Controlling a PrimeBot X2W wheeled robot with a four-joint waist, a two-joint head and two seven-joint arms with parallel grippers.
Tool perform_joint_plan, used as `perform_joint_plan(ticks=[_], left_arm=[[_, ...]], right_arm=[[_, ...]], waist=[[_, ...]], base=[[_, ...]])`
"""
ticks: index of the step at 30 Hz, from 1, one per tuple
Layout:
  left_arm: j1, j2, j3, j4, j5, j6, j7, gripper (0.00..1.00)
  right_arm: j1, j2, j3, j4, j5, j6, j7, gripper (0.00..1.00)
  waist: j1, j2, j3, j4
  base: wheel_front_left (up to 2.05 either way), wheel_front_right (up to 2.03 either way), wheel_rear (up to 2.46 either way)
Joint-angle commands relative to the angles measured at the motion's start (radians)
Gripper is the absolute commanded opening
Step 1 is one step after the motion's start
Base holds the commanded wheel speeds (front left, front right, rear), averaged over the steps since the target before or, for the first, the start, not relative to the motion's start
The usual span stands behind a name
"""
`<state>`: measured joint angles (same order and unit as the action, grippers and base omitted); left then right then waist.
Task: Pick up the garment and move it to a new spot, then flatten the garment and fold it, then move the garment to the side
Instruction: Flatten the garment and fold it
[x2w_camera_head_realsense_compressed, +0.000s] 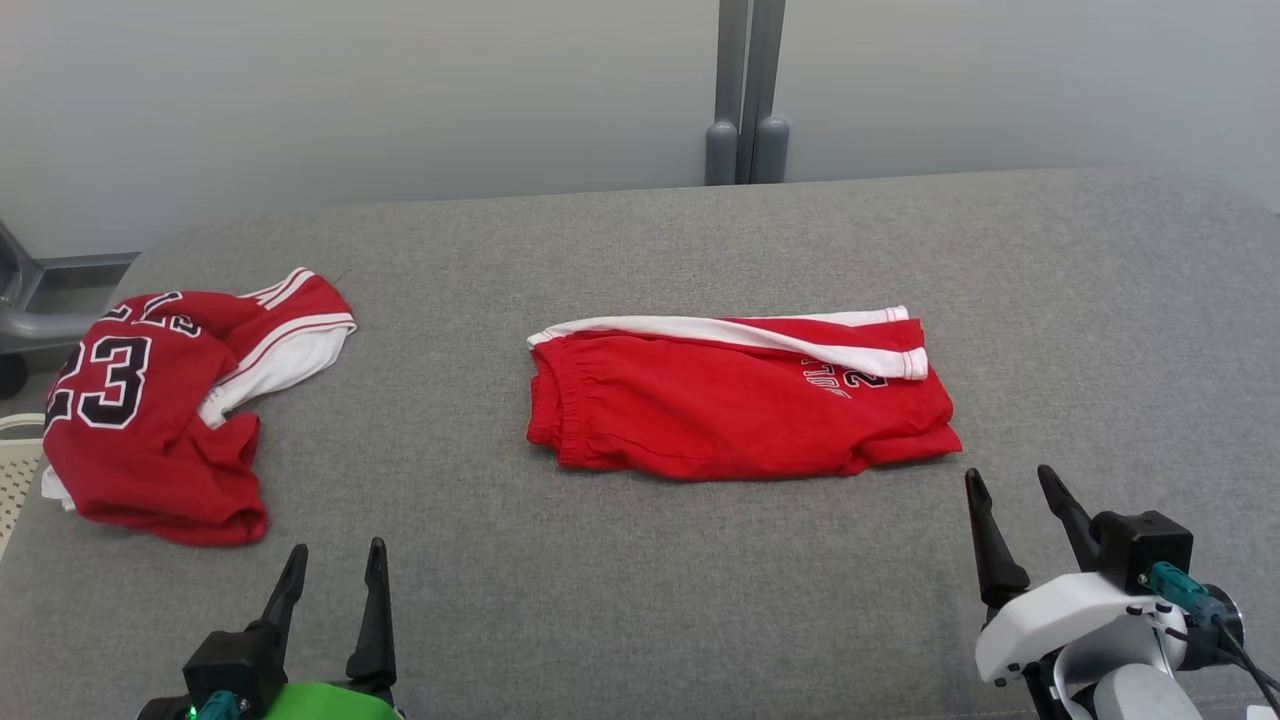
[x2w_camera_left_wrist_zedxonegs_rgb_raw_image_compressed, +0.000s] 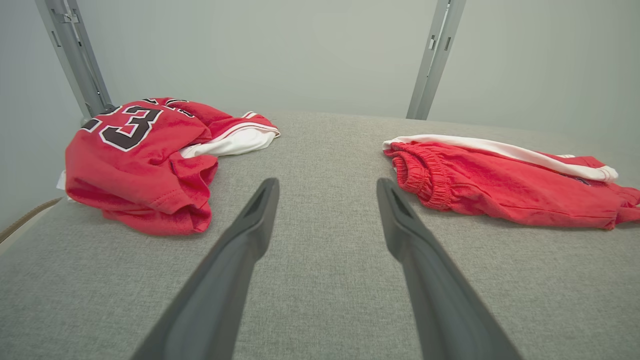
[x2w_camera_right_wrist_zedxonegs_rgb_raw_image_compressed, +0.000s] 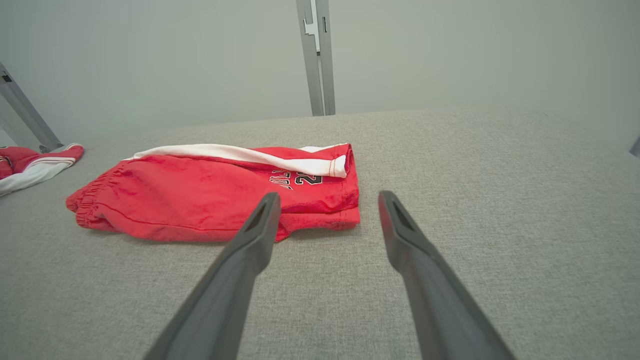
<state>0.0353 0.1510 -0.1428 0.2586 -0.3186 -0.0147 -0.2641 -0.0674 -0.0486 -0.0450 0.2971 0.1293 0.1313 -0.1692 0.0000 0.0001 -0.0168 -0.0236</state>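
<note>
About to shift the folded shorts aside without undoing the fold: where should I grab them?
Likely the near corners of the shorts: left pincer at the gathered waistband, right pincer at the leg hems, both from the robot's side. The layers lie stacked and flat there.

Noted red shorts (x2w_camera_head_realsense_compressed: 740, 410) lying flat near the middle of the grey fabric worktop (x2w_camera_head_realsense_compressed: 640, 600), folded lengthwise into a tidy oblong. Gathered elastic waistband to the left, leg hems to the right. White side stripe along the far edge, turned over at the right end and half covering black lettering.

Noted also a red jersey (x2w_camera_head_realsense_compressed: 150, 430), crumpled in a loose heap at the worktop's left edge, well apart from the shorts. Black "23" with white outline facing up; white and red-striped trim spilling out toward the right.
</note>
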Motion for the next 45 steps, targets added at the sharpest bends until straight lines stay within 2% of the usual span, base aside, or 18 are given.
perform_joint_plan(ticks=[1,5,8,15,19,29,38,44,45], left_arm=[[-0.016,-0.001,-0.001,-0.003,0.006,-0.004,-0.002,1.0],[-0.022,-0.007,-0.005,-0.008,0.008,-0.008,-0.002,1.0],[-0.034,-0.013,-0.013,-0.016,0.01,-0.013,-0.002,1.0],[-0.082,-0.025,-0.044,-0.034,0.025,-0.037,-0.002,1.0],[-0.117,-0.035,-0.058,-0.038,0.032,-0.049,-0.002,1.0],[-0.18,-0.046,-0.063,-0.028,0.051,-0.068,-0.002,1.0],[-0.193,-0.054,-0.067,-0.013,0.051,-0.083,-0.002,1.0],[-0.194,-0.056,-0.069,0.002,0.053,-0.091,-0.002,1.0],[-0.194,-0.057,-0.068,0.003,0.054,-0.092,-0.002,1.0]], right_arm=[[-0.013,-0.002,-0.004,-0.004,0.007,-0.001,0.003,1.0],[-0.045,-0.002,-0.009,-0.013,-0.013,-0.001,0.037,1.0],[-0.104,-0.002,-0.034,-0.015,-0.039,-0.001,0.107,1.0],[-0.326,-0.017,-0.135,0.065,-0.034,-0.001,0.461,1.0],[-0.444,-0.047,-0.21,0.133,-0.079,-0.001,0.658,1.0],[-0.582,-0.08,-0.269,0.235,-0.147,-0.001,0.846,1.0],[-0.625,-0.091,-0.261,0.311,-0.148,-0.001,0.904,1.0],[-0.643,-0.057,-0.279,0.365,-0.122,0.0,0.949,1.0],[-0.644,-0.055,-0.281,0.37,-0.118,0.0,0.956,0.93]], waist=[[0.0,-0.0001,0.003,0.006],[0.0,-0.0001,0.017,0.018],[0.0,-0.0001,0.045,0.028],[0.0,-0.0001,0.155,0.066],[0.0,-0.0001,0.215,0.097],[0.0,-0.0001,0.293,0.151],[0.0,-0.0001,0.316,0.175],[0.0,-0.0001,0.323,0.189],[0.0,-0.0001,0.323,0.191]], base=[[0.0,0.0,0.0],[0.0,0.0,0.0],[0.0,0.0,0.0],[0.0,0.0,0.0],[0.0,0.0,0.0],[0.0,0.0,0.0],[0.0,0.0,0.0],[0.0,0.0,0.0],[0.0,0.0,0.0]])
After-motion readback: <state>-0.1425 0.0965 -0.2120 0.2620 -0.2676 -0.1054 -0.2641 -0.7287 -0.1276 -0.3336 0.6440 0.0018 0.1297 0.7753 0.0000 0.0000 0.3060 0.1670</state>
